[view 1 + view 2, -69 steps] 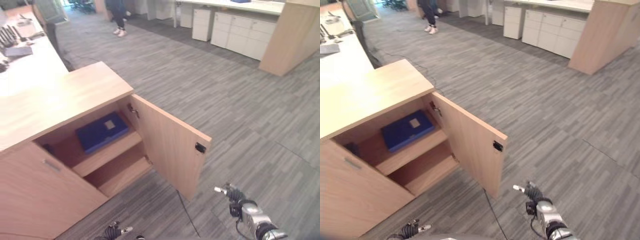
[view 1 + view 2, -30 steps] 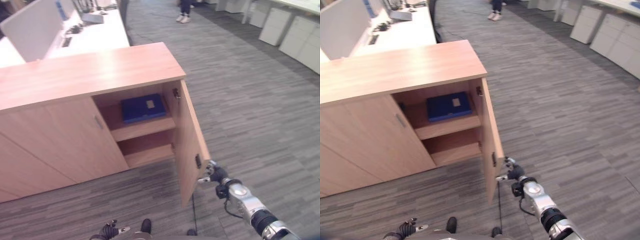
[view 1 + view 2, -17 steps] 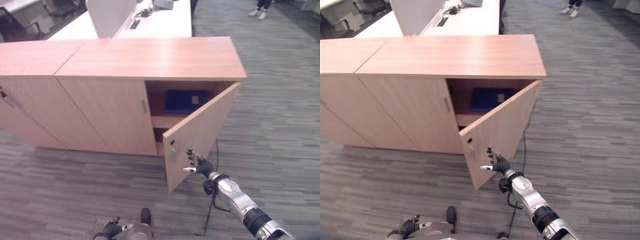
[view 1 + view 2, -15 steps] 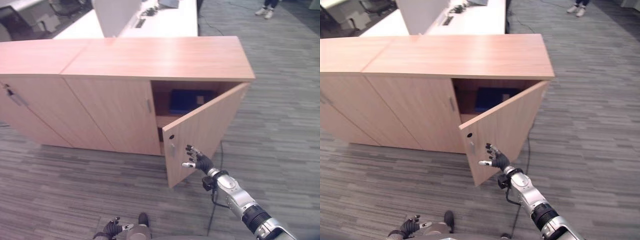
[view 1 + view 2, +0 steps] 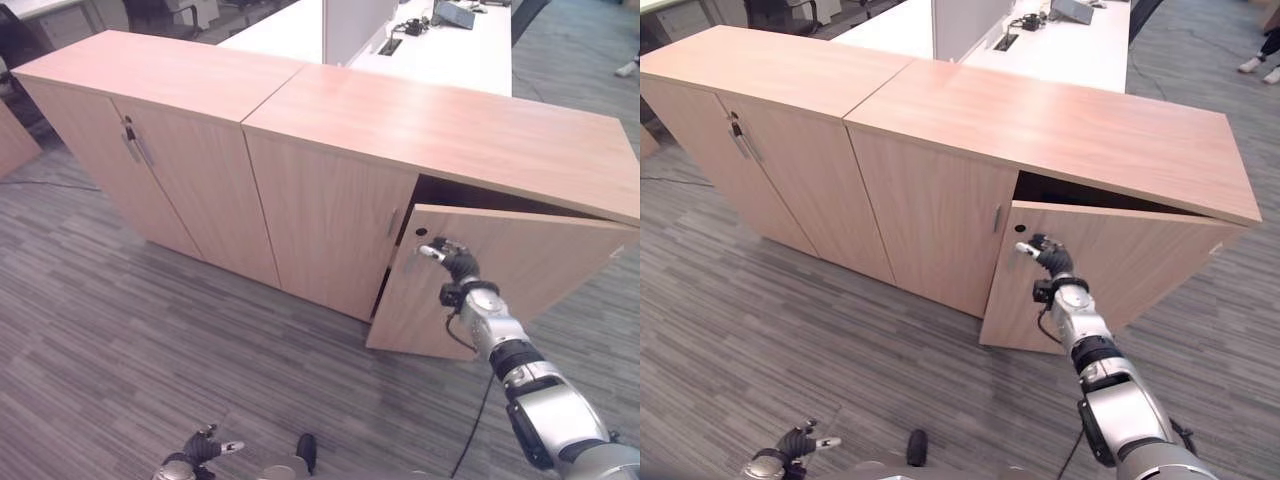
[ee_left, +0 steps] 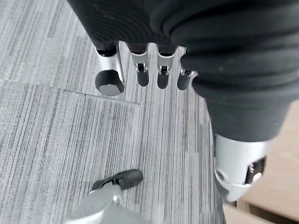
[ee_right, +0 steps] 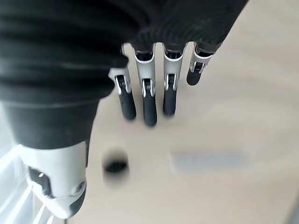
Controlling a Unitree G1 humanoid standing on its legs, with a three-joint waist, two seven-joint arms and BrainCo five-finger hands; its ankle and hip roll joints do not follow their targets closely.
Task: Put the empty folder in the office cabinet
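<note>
The cabinet [image 5: 440, 130] stands with its right door [image 5: 520, 275] ajar, and the folder cannot be seen through the remaining gap; presumably it lies inside. To close well, the push should stay flat on the panel near the handle [image 5: 1024, 255] until the door seats. The right hand [image 5: 453, 263] is outstretched, fingers [image 7: 149, 98] straight against the door face; the left hand [image 6: 140, 65] hangs open above the floor.

Right arm [image 5: 520, 375]: silver-grey segments, black bands between them. Right hand [image 7: 149, 88]: dark ribbed cover; silver fingers, dark-tipped, small screws apparently set in them. Left hand [image 6: 140, 70]: same ribbed cover, silver fingers, rounded dark tips; thumb set apart.
</note>
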